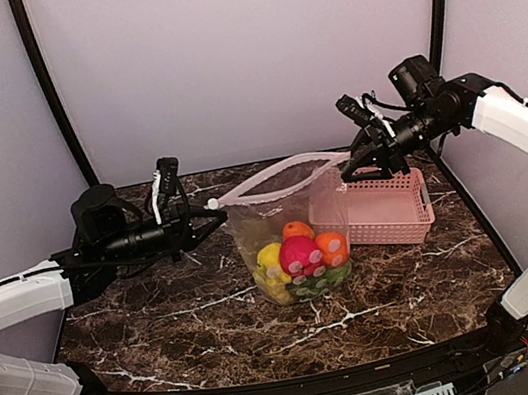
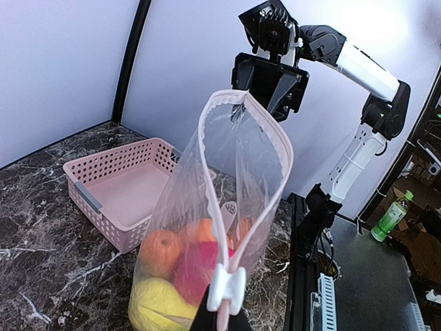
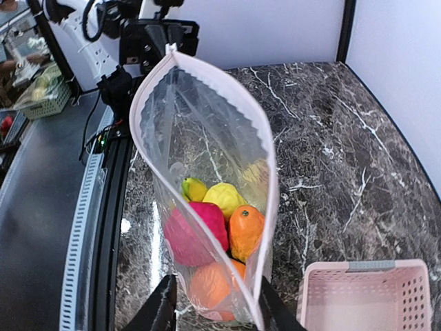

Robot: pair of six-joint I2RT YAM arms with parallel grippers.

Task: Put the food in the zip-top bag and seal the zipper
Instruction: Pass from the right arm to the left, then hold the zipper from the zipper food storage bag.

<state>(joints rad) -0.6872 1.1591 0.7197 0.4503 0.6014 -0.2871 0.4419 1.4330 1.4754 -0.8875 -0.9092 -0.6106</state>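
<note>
Floppy clear bag (image 1: 272, 212), round plastic fruits (image 1: 300, 253)

The zip-top bag (image 1: 276, 206) is clear, printed with pale round dots; its zipper (image 2: 204, 148) is whitish-pink. Inside show a yellow lemon (image 1: 270, 256), magenta-red fruit (image 1: 299, 252), an orange (image 1: 331, 245) and green pieces (image 1: 324, 282). The basket (image 1: 387, 207) is pink, the worktop (image 1: 162, 316) dark brown marble, white-veined.

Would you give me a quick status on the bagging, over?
Left gripper shut on bag corner. Right gripper parted at other corner. Food inside, zipper unsealed. Basket beside, not obstructing.
</note>
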